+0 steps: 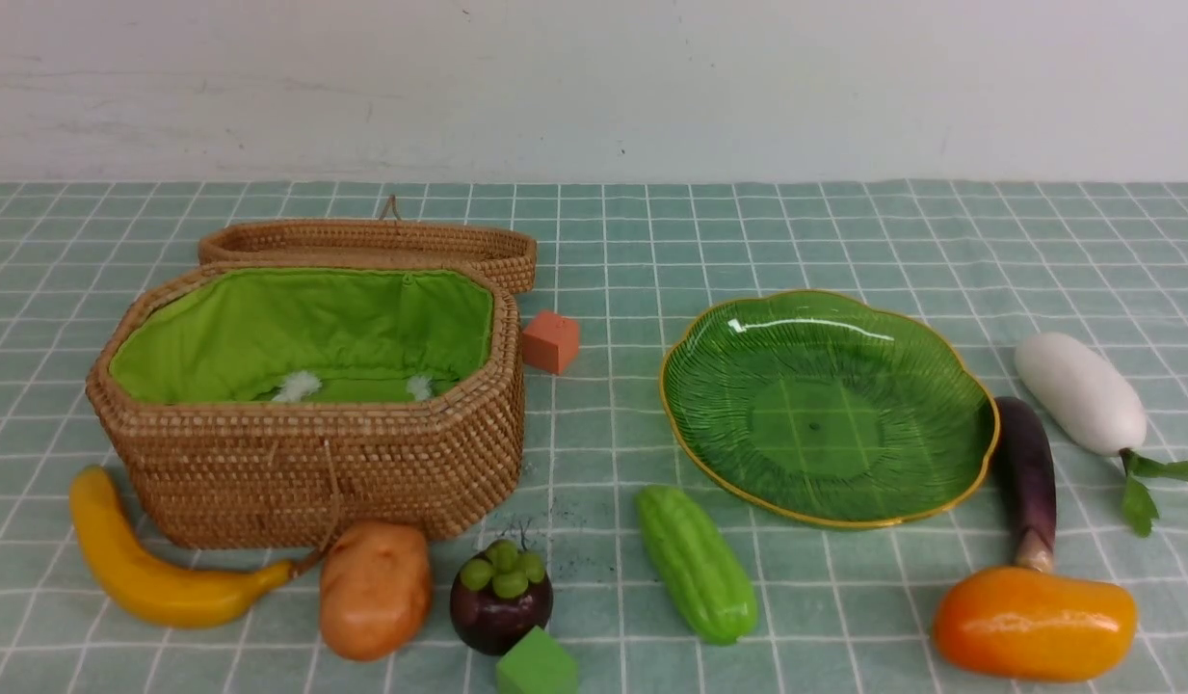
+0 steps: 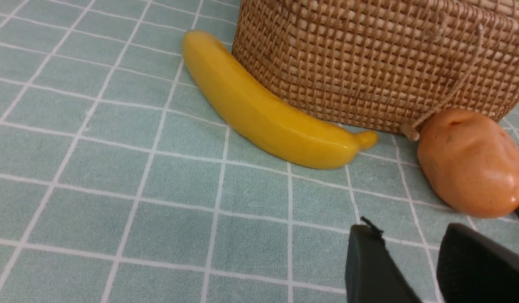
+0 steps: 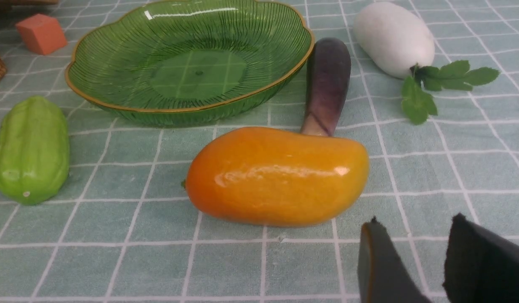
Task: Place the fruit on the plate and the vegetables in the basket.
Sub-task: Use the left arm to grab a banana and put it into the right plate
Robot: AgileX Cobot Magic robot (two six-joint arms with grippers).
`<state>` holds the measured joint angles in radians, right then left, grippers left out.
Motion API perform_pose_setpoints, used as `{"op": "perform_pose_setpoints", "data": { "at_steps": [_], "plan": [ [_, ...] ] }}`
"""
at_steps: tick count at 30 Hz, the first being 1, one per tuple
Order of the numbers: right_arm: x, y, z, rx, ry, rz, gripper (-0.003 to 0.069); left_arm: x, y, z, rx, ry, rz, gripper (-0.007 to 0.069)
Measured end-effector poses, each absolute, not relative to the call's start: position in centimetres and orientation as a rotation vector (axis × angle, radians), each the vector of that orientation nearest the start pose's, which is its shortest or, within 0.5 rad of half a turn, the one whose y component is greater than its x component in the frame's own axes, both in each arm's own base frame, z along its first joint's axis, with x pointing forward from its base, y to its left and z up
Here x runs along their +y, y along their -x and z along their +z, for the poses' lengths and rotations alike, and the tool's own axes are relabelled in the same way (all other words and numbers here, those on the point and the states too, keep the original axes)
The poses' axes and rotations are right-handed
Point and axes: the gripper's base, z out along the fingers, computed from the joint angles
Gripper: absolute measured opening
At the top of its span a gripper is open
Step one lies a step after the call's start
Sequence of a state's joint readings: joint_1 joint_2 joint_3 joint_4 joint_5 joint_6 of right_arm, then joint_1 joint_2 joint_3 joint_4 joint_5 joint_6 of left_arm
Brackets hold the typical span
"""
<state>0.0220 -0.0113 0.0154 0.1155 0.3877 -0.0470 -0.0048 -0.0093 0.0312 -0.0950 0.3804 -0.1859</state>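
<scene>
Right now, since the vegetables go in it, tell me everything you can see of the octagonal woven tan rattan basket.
The octagonal woven tan rattan basket sits upright on the checked cloth, left of the green glass plate. Its hinged lid lies open behind it. Bright green fabric lines the inside, which holds only two white tufts. A thin cord hangs down its front wall, its end by the brownish-orange potato. The yellow banana lies close along its front left corner.

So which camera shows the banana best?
The left wrist view: the banana is close and whole. The front view shows the banana whole but smaller, beside the basket. The right wrist view misses it.
</scene>
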Motion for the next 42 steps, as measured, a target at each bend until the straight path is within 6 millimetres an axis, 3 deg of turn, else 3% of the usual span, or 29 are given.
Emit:
{"op": "perform_pose_setpoints", "data": {
  "at_steps": [2, 11, 17, 20, 24, 28, 30, 36, 38, 42],
  "plan": [
    [0.5, -5.2, 17.4, 1.874, -0.005, 0.097, 0.024, -0.4, -5.3, 17.1, 1.849, 0.238, -0.237, 0.0239],
    [0.5, -5.2, 17.4, 1.874, -0.005, 0.097, 0.024, -0.6, -5.7, 19.3, 1.53, 0.644, -0.711, 0.0239],
    [0.5, -5.2, 17.4, 1.874, -0.005, 0.097, 0.024, -0.4, -5.7, 20.0, 1.448, 0.72, -0.8, 0.0227],
    [0.5, -5.2, 17.4, 1.874, -0.005, 0.097, 0.024, -0.8, -5.4, 21.1, 1.49, 0.654, -0.798, 0.0168],
    [0.5, -5.2, 17.5, 1.863, -0.006, 0.096, 0.024, -1.3, -5.7, 24.4, 1.608, 0.487, -0.683, -0.001],
    [0.7, -5.4, 17.8, 1.793, -0.138, 0.235, 0.024, -2.1, -7.0, 26.5, 1.835, 0.334, -0.595, -0.0013],
    [0.8, -5.5, 18.6, 1.702, -0.307, 0.412, 0.024, -2.7, -7.9, 27.1, 2.035, 0.203, -0.556, -0.0013],
    [0.7, -5.6, 19.6, 1.551, -0.548, 0.663, 0.0232, -3.7, -9.6, 28.1, 2.329, -0.141, -0.509, -0.0013],
    [1.0, -5.5, 19.8, 1.578, -0.557, 0.701, 0.0223, -3.8, -10.0, 28.3, 2.342, -0.162, -0.51, -0.0013],
    [2.6, -4.3, 23.6, 1.75, -0.319, 0.739, 0.0167, -3.9, -11.0, 29.2, 2.365, -0.195, -0.52, -0.0013]
  ]
}}
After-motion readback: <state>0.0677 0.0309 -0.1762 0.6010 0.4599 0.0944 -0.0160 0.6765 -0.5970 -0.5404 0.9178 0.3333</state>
